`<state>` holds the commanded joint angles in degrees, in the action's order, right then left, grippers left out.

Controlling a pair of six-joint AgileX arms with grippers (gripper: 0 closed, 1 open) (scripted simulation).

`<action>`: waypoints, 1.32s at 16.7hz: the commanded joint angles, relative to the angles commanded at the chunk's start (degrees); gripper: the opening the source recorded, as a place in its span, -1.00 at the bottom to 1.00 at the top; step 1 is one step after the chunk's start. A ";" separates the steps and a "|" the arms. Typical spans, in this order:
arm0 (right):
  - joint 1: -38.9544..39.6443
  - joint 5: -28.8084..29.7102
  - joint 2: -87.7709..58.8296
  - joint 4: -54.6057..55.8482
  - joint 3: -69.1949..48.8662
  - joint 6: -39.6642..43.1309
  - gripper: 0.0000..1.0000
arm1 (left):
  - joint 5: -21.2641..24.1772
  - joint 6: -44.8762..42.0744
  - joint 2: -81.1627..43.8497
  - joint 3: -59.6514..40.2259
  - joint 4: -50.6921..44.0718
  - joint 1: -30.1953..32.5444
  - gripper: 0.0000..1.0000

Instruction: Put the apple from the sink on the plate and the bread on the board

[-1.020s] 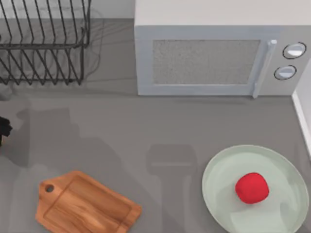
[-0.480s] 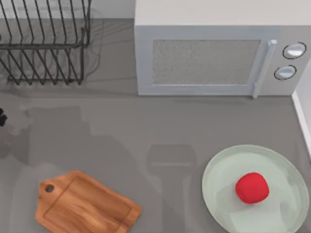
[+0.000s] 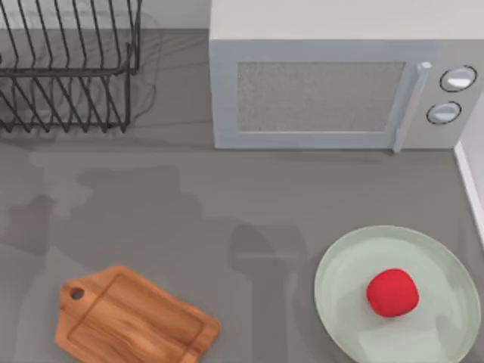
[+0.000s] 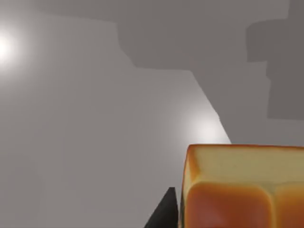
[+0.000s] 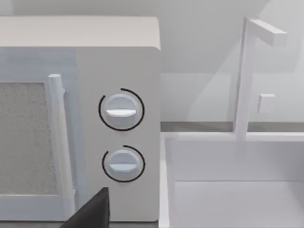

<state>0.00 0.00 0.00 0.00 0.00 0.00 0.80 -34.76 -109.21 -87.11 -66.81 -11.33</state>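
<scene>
My left gripper's fingers [image 4: 164,213] sit tight against the golden-brown glazed bread loaf [image 4: 244,187], evidently clamping it. I should lower it level onto the orange-brown wooden board [image 3: 136,319]. The red apple [image 3: 392,292] already rests on the mint-green plate [image 3: 344,265]. I cannot tell my right fingers' state.

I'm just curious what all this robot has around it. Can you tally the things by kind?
Food: 2, the apple and the bread
Dishes and boards: 2, the plate and the board
Appliances and fixtures: 3, microwave, dish rack, sink
Total: 7
</scene>
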 joint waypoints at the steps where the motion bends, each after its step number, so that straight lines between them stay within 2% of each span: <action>1: 0.00 0.00 0.00 0.00 0.00 0.00 1.00 | 0.00 0.00 0.00 0.00 0.00 0.00 -1.00; 6: 0.00 0.00 0.00 0.00 0.00 0.00 1.00 | -0.05 1.57 -0.07 0.28 0.23 0.36 -1.00; 10: 0.00 0.00 0.00 0.00 0.00 0.00 1.00 | -0.19 12.08 0.40 1.00 0.26 3.39 -1.00; 15: 0.00 0.00 0.00 0.00 0.00 0.00 1.00 | -0.46 37.15 1.58 4.15 0.12 10.56 -1.00; 22: 0.00 0.00 0.00 0.00 0.00 0.00 1.00 | -0.38 86.36 6.06 14.24 0.75 23.54 -1.00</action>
<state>0.00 0.00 0.00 0.00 0.00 0.00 0.43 51.60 -103.15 -72.87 -66.06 12.21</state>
